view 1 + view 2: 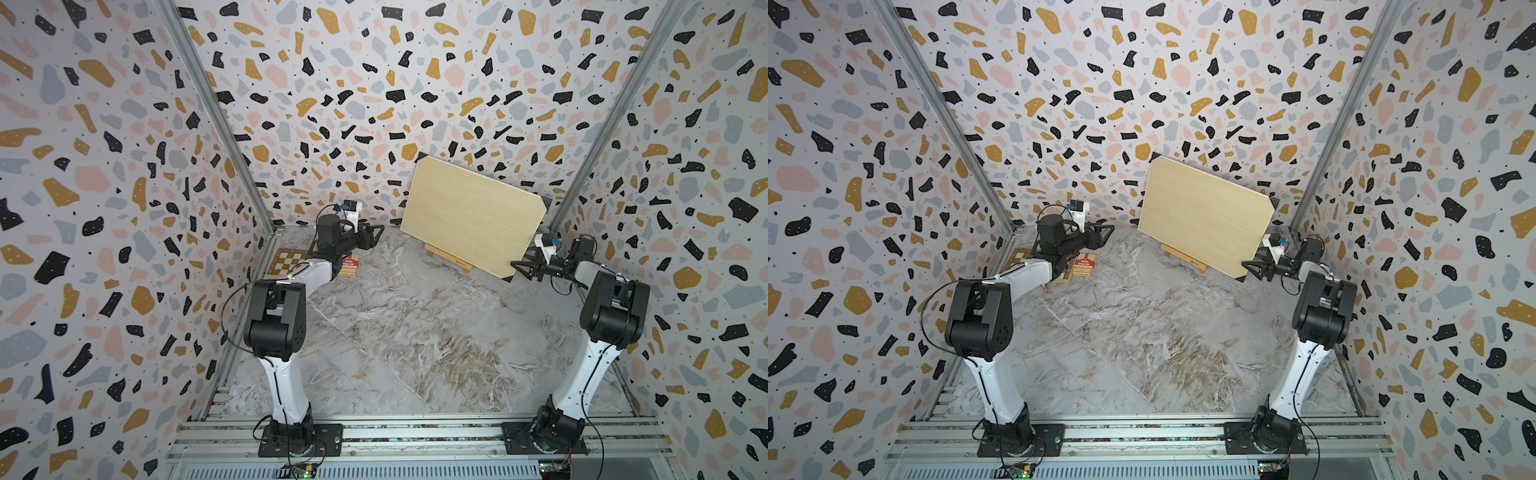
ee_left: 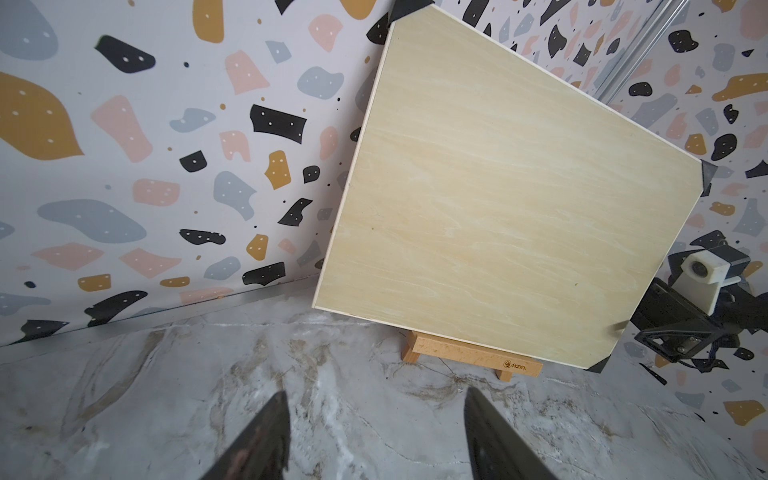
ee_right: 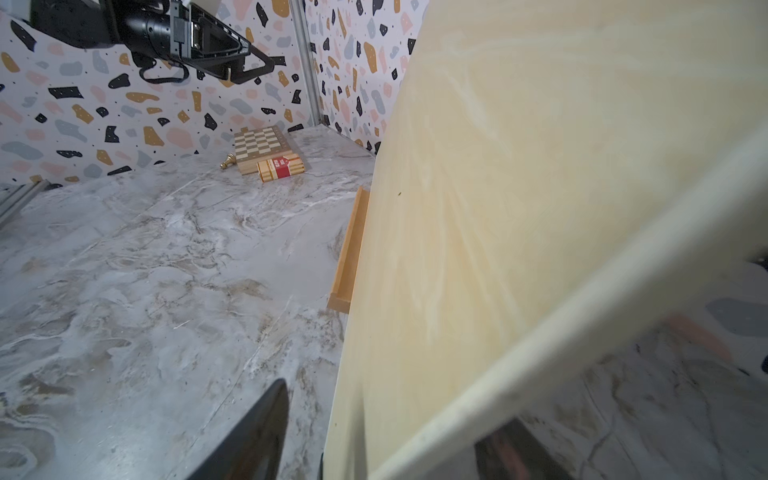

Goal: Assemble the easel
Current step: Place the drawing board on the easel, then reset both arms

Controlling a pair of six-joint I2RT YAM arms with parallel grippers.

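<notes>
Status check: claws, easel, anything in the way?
Left claw open, empty. Right claw open, astride lower corner of the pale board. Easel standing, mostly hidden behind that crooked board. Chessboard off to the side.

Bright, even light; soft shadows; wrist-view foreground blurred.

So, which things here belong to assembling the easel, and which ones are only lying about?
For the job: easel; pale board resting tilted on its ledge.
Lying about: chessboard; red-and-gold box; small gold piece beside the chessboard.
</notes>
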